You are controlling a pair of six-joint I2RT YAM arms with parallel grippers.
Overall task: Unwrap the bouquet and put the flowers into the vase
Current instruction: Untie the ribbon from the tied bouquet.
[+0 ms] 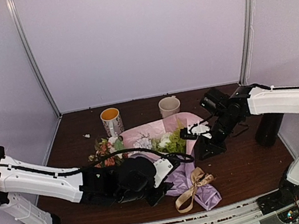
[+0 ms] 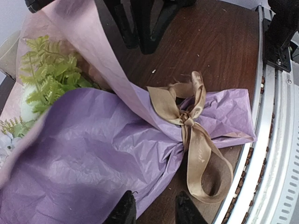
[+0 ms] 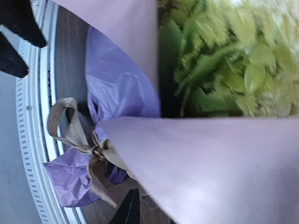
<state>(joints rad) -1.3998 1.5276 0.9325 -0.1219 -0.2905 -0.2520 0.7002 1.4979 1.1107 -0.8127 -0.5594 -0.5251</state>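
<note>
The bouquet lies mid-table, its flowers and green fern showing between a pink sheet and a lilac sheet. A beige ribbon bow still ties the stem end near the front rail. My left gripper hovers low over the lilac sheet's edge beside the bow, jaws apart with nothing between them. My right gripper is at the pink sheet's right edge. Only one finger shows, the sheet hiding the other. The black vase stands at the right, partly behind the right arm.
Two mugs stand at the back: one with an orange inside and a cream one. The metal front rail runs close by the bow. The two arms nearly meet over the bouquet.
</note>
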